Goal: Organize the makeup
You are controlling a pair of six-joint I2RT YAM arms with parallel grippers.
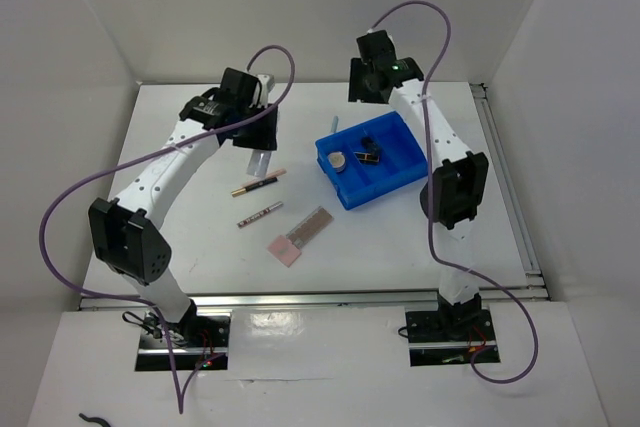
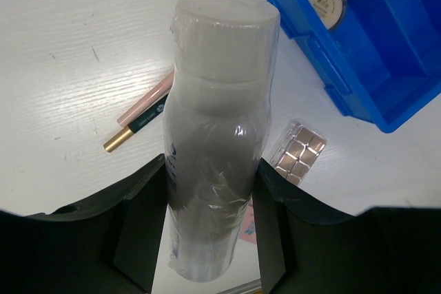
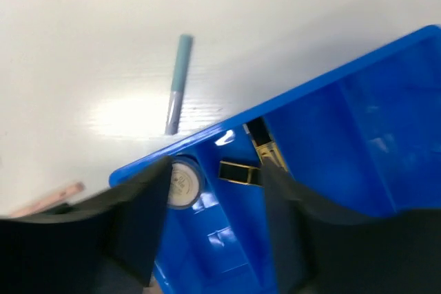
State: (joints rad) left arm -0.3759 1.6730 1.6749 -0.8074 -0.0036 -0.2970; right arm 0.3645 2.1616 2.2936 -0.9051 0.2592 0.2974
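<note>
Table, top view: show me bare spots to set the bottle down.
Bare: the table between palette and right arm's base; the right-hand compartment of the blue tray. Crowded: pencils and palette at centre; compact and lipsticks elsewhere in the tray.

Pale cylindrical tube (image 2: 217, 135): crinkled glossy clear film wrap. Blue moulded plastic tray (image 2: 324, 60): smooth, shiny. White bench (image 2: 76, 80): faint grained texture, soft sheen. Black fingers (image 2: 143, 228): matt plastic.

Open table (image 1: 400, 237) around the pencils (image 1: 258, 184) — blue tray (image 1: 389, 190) blocks the right.
</note>
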